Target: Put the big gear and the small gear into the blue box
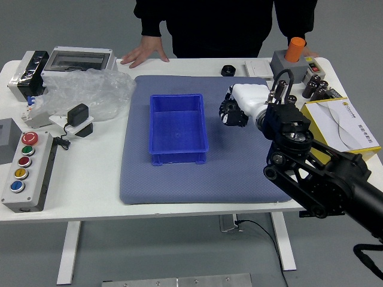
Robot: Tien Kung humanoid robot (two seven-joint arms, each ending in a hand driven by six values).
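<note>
Blue box (179, 158), upright on the grey mat (179, 186), is noted to the left of the right hand's fingers (231, 113), near them. We find the right hand (234, 107) over the mat, with the fingers pointing nearly sideways, to the left; we cannot tell whether they are apart, together or clamped on a gear. Neither the big gear nor the small gear can be identified with certainty.

Beyond the fingers, close to the mat's far edge, we record a black round piece (228, 70); we cannot tell whether it is a gear. A flat white piece (258, 68) lies beyond the fingers and to their right. Further right we list a grey block (289, 70) with an orange cylinder (295, 50) on top and, nearer us, a yellow and white carton (346, 127).

Well to the left of the fingers, on the white table (87, 179), we log crumpled clear plastic (93, 92) and a button panel (29, 173).

Beyond the fingers stands a person (218, 27), one hand (145, 50) resting at the table's far edge, the other partly hidden behind the block.
</note>
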